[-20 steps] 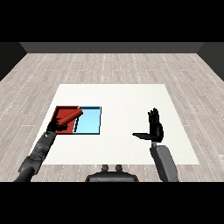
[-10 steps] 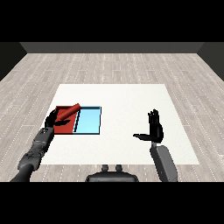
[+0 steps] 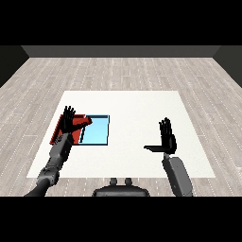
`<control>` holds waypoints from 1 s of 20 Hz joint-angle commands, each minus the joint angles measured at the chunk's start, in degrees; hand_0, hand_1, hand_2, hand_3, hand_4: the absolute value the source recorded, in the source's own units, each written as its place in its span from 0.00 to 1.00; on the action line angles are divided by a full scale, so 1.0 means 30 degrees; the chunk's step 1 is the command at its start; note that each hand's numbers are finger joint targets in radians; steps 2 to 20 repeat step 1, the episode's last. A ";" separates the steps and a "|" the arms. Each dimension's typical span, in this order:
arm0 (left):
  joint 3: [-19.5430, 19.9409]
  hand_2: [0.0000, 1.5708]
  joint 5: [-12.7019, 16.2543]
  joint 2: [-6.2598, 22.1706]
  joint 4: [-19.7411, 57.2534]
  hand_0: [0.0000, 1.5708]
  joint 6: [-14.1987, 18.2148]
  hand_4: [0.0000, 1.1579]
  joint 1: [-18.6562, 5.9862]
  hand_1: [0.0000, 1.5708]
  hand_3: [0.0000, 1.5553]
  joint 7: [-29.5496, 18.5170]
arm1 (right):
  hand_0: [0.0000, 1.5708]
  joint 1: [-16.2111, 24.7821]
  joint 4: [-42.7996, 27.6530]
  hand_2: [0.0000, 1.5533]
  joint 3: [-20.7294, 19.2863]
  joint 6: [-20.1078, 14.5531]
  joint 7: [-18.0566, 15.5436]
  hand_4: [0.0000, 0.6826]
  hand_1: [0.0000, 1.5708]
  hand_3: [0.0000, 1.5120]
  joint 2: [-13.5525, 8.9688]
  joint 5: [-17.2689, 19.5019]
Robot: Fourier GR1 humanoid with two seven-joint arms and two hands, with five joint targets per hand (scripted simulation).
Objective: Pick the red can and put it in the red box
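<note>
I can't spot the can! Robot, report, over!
Left robot hand open over red tray. Right robot hand open, holding nothing. Red can partly visible.

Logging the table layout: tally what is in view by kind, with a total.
Trays: 2, flat red tray and flat light blue tray
Black hands: 2, left hand and right hand, both open
Tables: 1, white table
Cans: 1 visible
Total: 6

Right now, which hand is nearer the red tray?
Left. The left hand is open over the red tray; the right hand hovers far to its right, beyond the light blue tray.
</note>
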 commanded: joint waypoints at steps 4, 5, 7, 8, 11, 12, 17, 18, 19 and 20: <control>-0.0579 0.00 0.0636 -0.2214 -0.3602 0.00 -0.1425 0.00 0.1961 0.00 0.00 -0.1744 | 0.00 0.0448 0.0063 0.00 0.0170 0.0571 -0.0335 0.00 0.00 0.00 -0.0267 0.0174; -0.0579 0.00 0.0636 -0.2214 -0.3602 0.00 -0.1425 0.00 0.1961 0.00 0.00 -0.1744 | 0.00 0.0448 0.0063 0.00 0.0170 0.0571 -0.0335 0.00 0.00 0.00 -0.0267 0.0174; -0.0579 0.00 0.0636 -0.2214 -0.3602 0.00 -0.1425 0.00 0.1961 0.00 0.00 -0.1744 | 0.00 0.0448 0.0063 0.00 0.0170 0.0571 -0.0335 0.00 0.00 0.00 -0.0267 0.0174; -0.0579 0.00 0.0636 -0.2214 -0.3602 0.00 -0.1425 0.00 0.1961 0.00 0.00 -0.1744 | 0.00 0.0448 0.0063 0.00 0.0170 0.0571 -0.0335 0.00 0.00 0.00 -0.0267 0.0174; -0.0579 0.00 0.0636 -0.2214 -0.3602 0.00 -0.1425 0.00 0.1961 0.00 0.00 -0.1744 | 0.00 0.0448 0.0063 0.00 0.0170 0.0571 -0.0335 0.00 0.00 0.00 -0.0267 0.0174; -0.0579 0.00 0.0636 -0.2214 -0.3602 0.00 -0.1425 0.00 0.1961 0.00 0.00 -0.1744 | 0.00 0.0448 0.0063 0.00 0.0170 0.0571 -0.0335 0.00 0.00 0.00 -0.0267 0.0174; -0.0579 0.00 0.0636 -0.2214 -0.3602 0.00 -0.1425 0.00 0.1961 0.00 0.00 -0.1744 | 0.00 0.0448 0.0063 0.00 0.0170 0.0571 -0.0335 0.00 0.00 0.00 -0.0267 0.0174; -0.0579 0.00 0.0636 -0.2214 -0.3602 0.00 -0.1425 0.00 0.1961 0.00 0.00 -0.1744 | 0.00 0.0448 0.0063 0.00 0.0170 0.0571 -0.0335 0.00 0.00 0.00 -0.0267 0.0174; -0.0579 0.00 0.0636 -0.2214 -0.3602 0.00 -0.1425 0.00 0.1961 0.00 0.00 -0.1744 | 0.00 0.0448 0.0063 0.00 0.0170 0.0571 -0.0335 0.00 0.00 0.00 -0.0267 0.0174; -0.0579 0.00 0.0636 -0.2214 -0.3602 0.00 -0.1425 0.00 0.1961 0.00 0.00 -0.1744 | 0.00 0.0448 0.0063 0.00 0.0170 0.0571 -0.0335 0.00 0.00 0.00 -0.0267 0.0174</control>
